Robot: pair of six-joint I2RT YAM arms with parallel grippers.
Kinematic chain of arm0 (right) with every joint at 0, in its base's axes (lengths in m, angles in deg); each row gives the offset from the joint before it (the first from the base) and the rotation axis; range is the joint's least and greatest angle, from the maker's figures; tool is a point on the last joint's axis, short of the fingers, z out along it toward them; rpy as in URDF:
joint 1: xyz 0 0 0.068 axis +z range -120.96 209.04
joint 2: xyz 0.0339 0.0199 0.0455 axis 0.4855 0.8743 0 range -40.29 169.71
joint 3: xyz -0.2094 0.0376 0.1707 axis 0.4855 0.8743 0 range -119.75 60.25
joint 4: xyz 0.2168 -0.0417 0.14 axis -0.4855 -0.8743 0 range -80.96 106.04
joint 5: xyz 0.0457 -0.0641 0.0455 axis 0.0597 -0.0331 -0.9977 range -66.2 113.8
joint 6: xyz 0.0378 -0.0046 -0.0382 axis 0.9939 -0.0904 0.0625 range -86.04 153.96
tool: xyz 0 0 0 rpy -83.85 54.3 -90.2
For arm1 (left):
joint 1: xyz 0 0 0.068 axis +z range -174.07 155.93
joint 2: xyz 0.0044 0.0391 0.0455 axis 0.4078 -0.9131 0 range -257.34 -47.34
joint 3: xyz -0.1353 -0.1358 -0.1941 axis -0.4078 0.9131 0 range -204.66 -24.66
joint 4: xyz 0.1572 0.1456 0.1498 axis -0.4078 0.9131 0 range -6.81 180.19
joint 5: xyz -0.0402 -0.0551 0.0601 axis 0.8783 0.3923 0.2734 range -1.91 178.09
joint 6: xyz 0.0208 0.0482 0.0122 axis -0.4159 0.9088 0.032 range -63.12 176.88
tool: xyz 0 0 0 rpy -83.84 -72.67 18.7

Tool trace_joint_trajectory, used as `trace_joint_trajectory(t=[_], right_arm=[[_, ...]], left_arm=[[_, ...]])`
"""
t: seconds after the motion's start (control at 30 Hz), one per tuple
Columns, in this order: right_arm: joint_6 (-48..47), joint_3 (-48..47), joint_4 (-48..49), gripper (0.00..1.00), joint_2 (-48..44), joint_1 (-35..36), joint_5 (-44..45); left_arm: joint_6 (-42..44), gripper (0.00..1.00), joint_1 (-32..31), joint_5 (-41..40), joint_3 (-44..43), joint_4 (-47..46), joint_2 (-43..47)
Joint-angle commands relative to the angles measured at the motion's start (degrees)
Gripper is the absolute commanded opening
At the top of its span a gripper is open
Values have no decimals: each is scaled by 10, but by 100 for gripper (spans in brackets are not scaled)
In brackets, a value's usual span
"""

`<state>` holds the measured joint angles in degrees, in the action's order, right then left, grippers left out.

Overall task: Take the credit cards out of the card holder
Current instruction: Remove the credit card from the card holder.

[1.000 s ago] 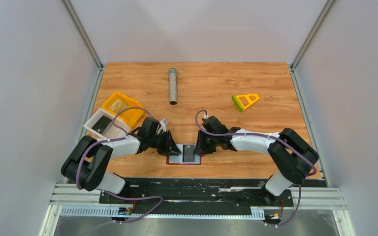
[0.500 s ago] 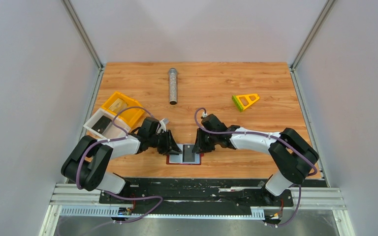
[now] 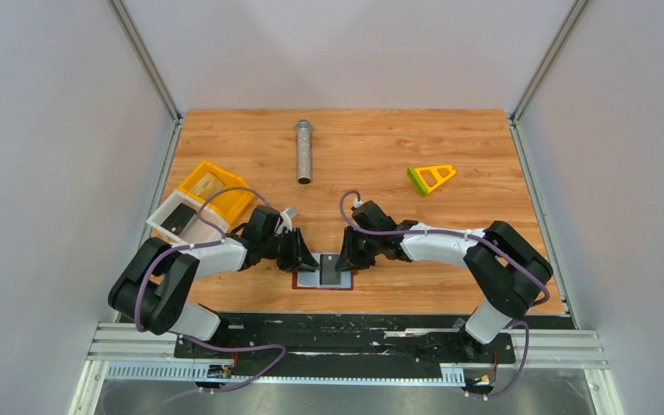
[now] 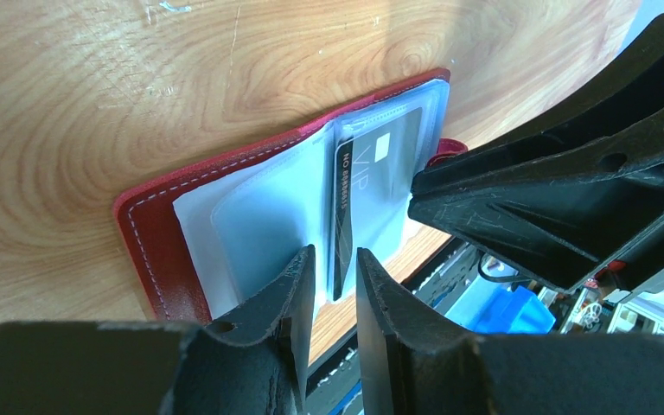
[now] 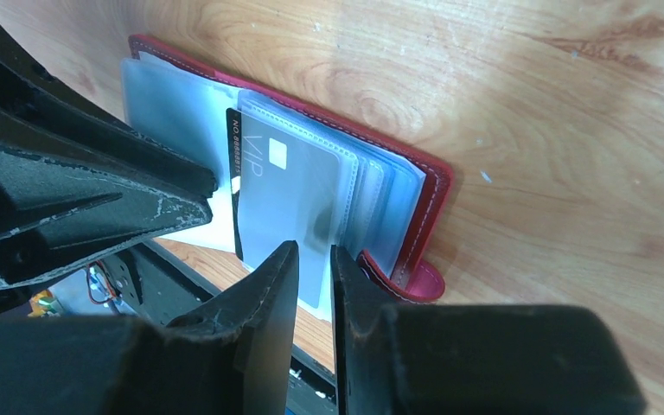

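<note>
Wallet (image 3: 309, 278) lies open at the near edge of the surface (image 3: 380, 147), between two claws. One dark card (image 5: 290, 194) sits partly out of its clear sleeve. Left claw (image 4: 335, 259) straddles the card's bare edge, narrowly parted; I cannot tell whether it grips. Right claw (image 5: 314, 255), narrowly parted, is over the sleeve.

wooden table (image 3: 398, 138), pale grey walls (image 3: 52, 130), aluminium corner posts (image 3: 143, 56)
</note>
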<state>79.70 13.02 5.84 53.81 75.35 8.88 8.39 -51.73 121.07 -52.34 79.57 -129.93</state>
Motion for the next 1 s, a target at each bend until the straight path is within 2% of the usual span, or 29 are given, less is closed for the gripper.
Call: trace_joint_trajectory(t=[0.0, 0.97], right_arm=[[8, -10, 25, 22, 19, -3, -4], [7, -30, 6, 20, -12, -2, -6]], left_arm=[[8, 32, 2, 5, 2, -24, -3], [4, 33, 2, 12, 3, -38, -14]])
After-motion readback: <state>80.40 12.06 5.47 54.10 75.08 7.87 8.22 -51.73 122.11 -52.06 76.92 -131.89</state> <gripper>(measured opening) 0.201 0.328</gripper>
